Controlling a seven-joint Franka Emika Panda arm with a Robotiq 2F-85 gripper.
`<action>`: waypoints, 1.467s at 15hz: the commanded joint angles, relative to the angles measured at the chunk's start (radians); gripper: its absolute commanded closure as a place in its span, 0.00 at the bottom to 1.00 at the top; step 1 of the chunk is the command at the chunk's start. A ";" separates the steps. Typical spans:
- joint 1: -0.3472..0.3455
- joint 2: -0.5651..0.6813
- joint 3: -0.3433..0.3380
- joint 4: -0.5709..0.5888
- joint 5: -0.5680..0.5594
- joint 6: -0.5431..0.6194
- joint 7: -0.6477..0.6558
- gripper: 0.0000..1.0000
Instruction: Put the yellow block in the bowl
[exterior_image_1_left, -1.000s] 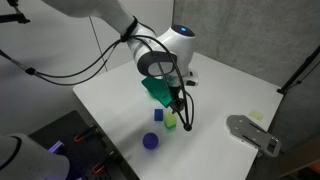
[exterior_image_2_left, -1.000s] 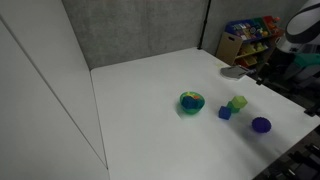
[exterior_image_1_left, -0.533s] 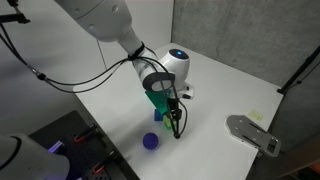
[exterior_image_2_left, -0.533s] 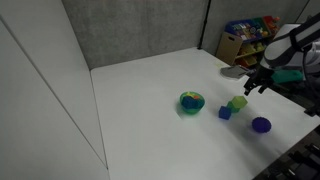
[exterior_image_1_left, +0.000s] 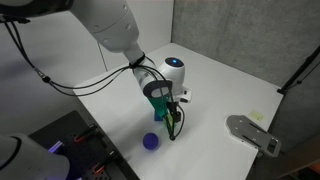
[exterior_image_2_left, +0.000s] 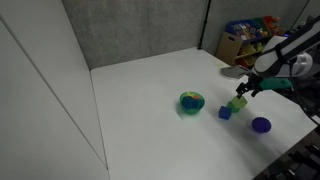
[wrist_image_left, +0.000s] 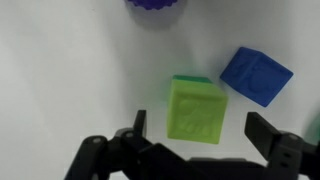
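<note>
One yellow block (wrist_image_left: 198, 110), yellow-green in the wrist view, lies on a green block on the white table (exterior_image_2_left: 140, 90), framed between the spread jaws of your gripper (wrist_image_left: 197, 124) and touched by neither. One blue cube (wrist_image_left: 257, 75) lies just beside it. One green bowl (exterior_image_2_left: 191, 103) stands near both cubes. Against half a second ago, your gripper has closed in over the block; block, cube and bowl are unmoved.

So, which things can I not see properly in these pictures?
Bowl: mostly behind the arm in an exterior view; mostly cut off by the wrist view's right edge.
Yellow block: largely hidden by the gripper in an exterior view.
Round purple object: cut off by the wrist view's top edge.
</note>
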 joint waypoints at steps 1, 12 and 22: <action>-0.013 0.044 0.013 0.028 -0.021 0.024 0.045 0.00; -0.030 0.062 0.043 0.018 -0.032 0.047 0.012 0.67; 0.022 -0.104 0.108 0.079 -0.107 -0.158 -0.039 0.67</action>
